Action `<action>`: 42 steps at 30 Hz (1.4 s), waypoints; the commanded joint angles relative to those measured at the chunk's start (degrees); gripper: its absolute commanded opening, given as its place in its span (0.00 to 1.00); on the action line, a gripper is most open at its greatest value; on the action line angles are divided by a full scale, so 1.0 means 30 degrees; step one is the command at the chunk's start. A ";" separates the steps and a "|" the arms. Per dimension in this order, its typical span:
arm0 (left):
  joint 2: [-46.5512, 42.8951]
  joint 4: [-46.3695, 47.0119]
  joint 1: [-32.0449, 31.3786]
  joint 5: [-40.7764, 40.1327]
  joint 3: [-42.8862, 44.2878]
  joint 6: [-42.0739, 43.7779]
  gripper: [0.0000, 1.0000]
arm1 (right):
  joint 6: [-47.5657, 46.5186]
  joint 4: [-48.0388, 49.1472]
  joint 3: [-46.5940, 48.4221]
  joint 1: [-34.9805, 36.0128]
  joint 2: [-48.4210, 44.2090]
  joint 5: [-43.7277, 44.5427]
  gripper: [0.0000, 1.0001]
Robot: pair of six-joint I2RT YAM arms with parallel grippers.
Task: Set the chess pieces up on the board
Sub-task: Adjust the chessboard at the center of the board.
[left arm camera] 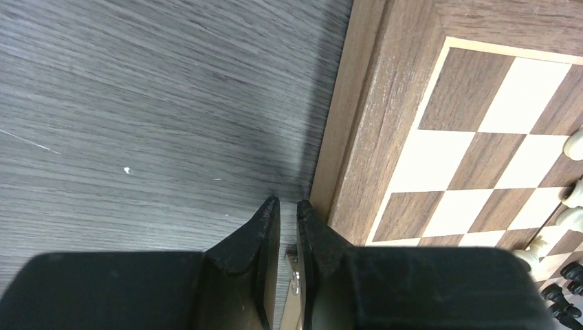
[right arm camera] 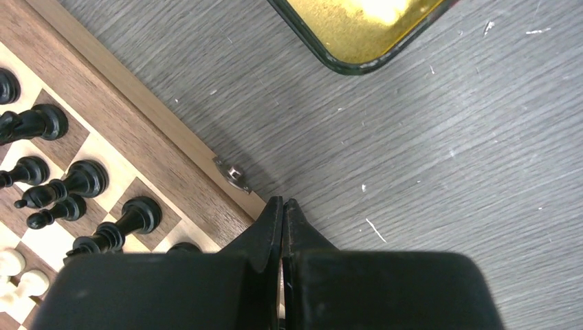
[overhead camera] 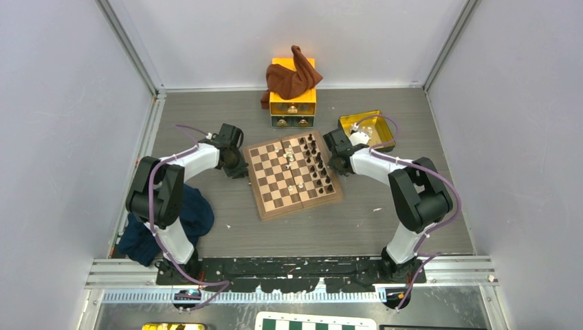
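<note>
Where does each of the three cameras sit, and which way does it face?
Top external: high behind the arms, facing down on the board; both arms show whole, bases at the bottom.
Left wrist: on the left arm, facing down past the left gripper at the board's left border and the grey table.
Right wrist: on the right arm, facing down past the right gripper, jaws together, at dark chess pieces and the yellow tray.
Shared: the board is in all three; the tray in top and right wrist.
</note>
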 commanded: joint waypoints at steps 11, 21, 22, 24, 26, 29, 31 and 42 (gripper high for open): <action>0.0311 -0.0299 -0.1407 -0.0005 0.1106 0.1182 0.16 | 0.1838 0.1477 -0.1759 0.0736 -0.2128 -0.0893 0.01; 0.0371 -0.0647 -0.2155 -0.0291 0.1759 0.1938 0.16 | 0.2655 0.1616 -0.2611 0.1678 -0.2882 -0.0753 0.01; 0.0397 -0.0715 -0.2208 -0.0339 0.1847 0.2012 0.16 | 0.2743 0.1610 -0.2721 0.1806 -0.2994 -0.0710 0.01; 0.0429 -0.0763 -0.2317 -0.0344 0.1979 0.2133 0.17 | 0.2913 0.1609 -0.2918 0.1932 -0.3190 -0.0681 0.01; 0.0458 -0.0798 -0.2415 -0.0346 0.2021 0.2222 0.17 | 0.3051 0.1593 -0.3079 0.2083 -0.3379 -0.0623 0.01; 0.0488 -0.0833 -0.2505 -0.0358 0.2059 0.2317 0.17 | 0.3272 0.1608 -0.3298 0.2279 -0.3659 -0.0601 0.01; 0.0461 -0.0832 -0.2540 -0.0404 0.2081 0.2362 0.16 | 0.3408 0.1528 -0.3418 0.2425 -0.3841 -0.0561 0.01; 0.0482 -0.1307 -0.2630 -0.1006 0.2143 0.2372 0.17 | 0.3013 0.1020 -0.3895 0.2680 -0.4969 0.0294 0.01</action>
